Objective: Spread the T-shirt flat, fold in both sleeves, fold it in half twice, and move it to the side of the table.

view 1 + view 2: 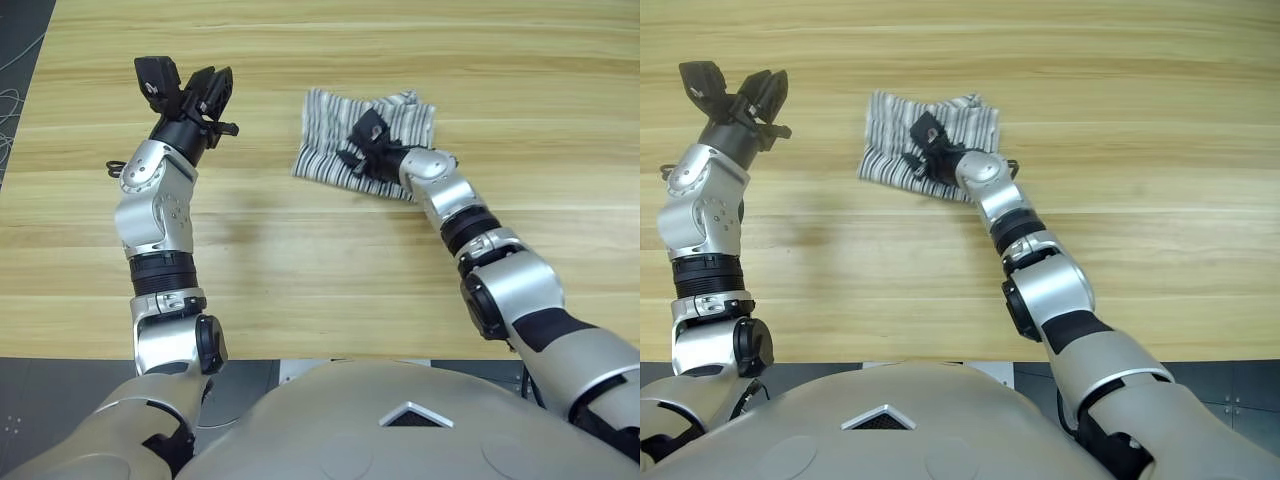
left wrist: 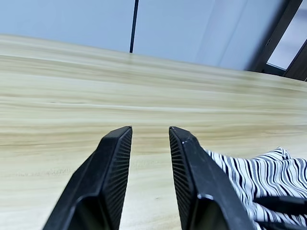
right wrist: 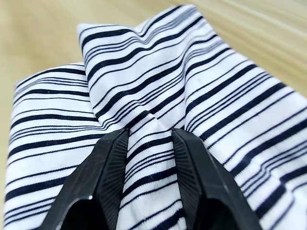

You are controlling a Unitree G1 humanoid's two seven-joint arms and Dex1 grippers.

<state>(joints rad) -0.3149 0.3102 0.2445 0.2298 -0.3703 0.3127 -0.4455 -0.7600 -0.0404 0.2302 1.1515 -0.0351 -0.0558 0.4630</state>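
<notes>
The black-and-white striped T-shirt (image 1: 340, 135) lies folded into a small packet on the wooden table (image 1: 320, 280), right of centre. My right gripper (image 1: 358, 150) rests on the packet's near edge and is shut on a raised pinch of the striped T-shirt (image 3: 144, 96), the cloth bunched between its fingers (image 3: 108, 167). My left gripper (image 1: 185, 85) is held above the table to the left of the shirt, open with nothing between its fingers (image 2: 112, 167). A corner of the T-shirt (image 2: 259, 177) shows beside it in the left wrist view.
The table's near edge (image 1: 300, 358) runs just in front of the arms, with dark floor beyond the left edge (image 1: 20, 60). Bare wood surrounds the shirt on all sides.
</notes>
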